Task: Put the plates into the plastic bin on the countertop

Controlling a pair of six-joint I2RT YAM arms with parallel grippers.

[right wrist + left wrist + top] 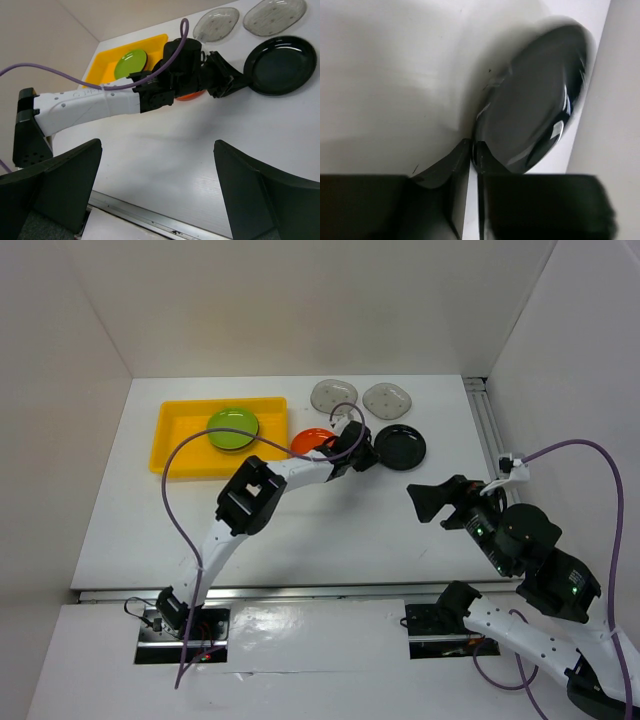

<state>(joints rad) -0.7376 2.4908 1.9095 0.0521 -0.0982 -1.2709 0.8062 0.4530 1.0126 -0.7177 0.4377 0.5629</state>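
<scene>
left pincer [370, 451] at black plate [401, 447] left rim, nearly together, clamp cannot tell | plastic bin [180, 436] farther left | right pincer [418, 503] apart, well off

The surface [300, 530] is seen from above and behind. The black plate [535, 100], shared by all 3 views, is framed very closely by the left wrist camera, obliquely from farther by the right.

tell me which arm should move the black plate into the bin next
Left. The left claw is closed on the rim of the black plate, and the bin lies on that side. The right claw hangs open, clear of every plate.
</scene>
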